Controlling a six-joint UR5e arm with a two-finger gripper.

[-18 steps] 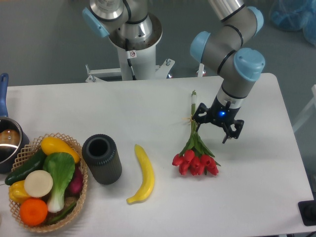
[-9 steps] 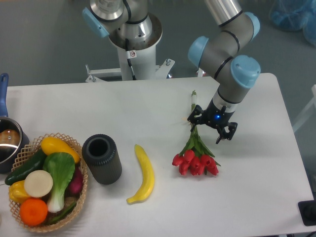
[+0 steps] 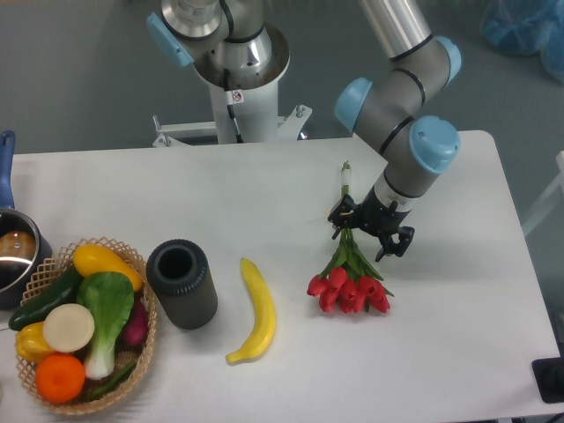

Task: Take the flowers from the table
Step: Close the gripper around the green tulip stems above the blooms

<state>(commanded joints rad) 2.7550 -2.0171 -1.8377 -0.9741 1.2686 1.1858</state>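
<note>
The flowers (image 3: 350, 284) lie on the white table (image 3: 264, 185), red tulip buds toward the front, green leaves above them, thin stems running up to a tip near the back. My gripper (image 3: 365, 231) hangs over the stems just above the leaves. It is open, one finger to the left of the stems and the other to the right. The arm hides the middle part of the stems.
A yellow banana (image 3: 255, 311) lies left of the flowers. A dark cylindrical cup (image 3: 181, 284) stands further left, then a wicker basket (image 3: 84, 322) of vegetables and fruit. A pot (image 3: 13, 251) with a blue handle sits at the left edge.
The gripper has shifted left, from right of the stems to over them, and now straddles them. The flowers have not moved.
</note>
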